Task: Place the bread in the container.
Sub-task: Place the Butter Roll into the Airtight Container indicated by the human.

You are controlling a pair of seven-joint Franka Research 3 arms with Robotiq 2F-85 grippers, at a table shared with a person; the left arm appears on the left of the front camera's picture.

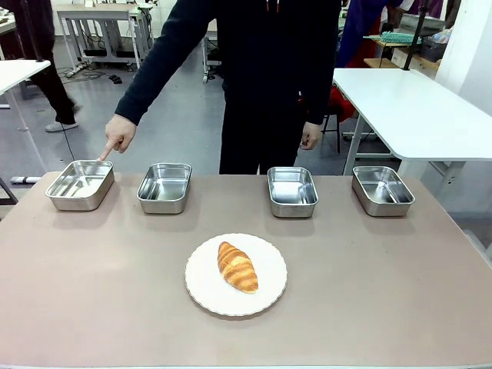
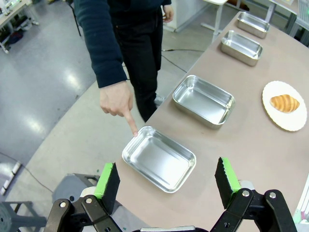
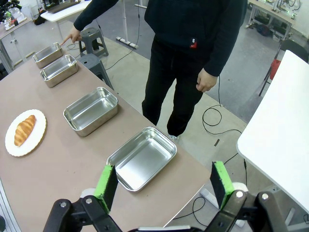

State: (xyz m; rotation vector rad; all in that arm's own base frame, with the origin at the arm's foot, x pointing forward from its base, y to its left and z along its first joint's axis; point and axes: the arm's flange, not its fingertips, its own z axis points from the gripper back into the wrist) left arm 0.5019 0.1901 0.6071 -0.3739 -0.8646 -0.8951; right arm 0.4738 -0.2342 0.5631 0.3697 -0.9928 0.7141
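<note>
Pointing at leftmost container (image 1: pixel 80 184), person's hand (image 1: pixel 119 135), bread (image 1: pixel 237 267) on white plate (image 1: pixel 206 290)

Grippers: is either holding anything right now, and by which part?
Nothing is held. Left gripper and right gripper stand open, empty; the croissant lies on the plate.

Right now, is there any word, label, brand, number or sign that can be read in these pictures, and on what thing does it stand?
No text can be read anywhere.
Small red tag on the person's dark top: too small to read.
Steel trays, white plate, croissant: no print visible on them.
</note>
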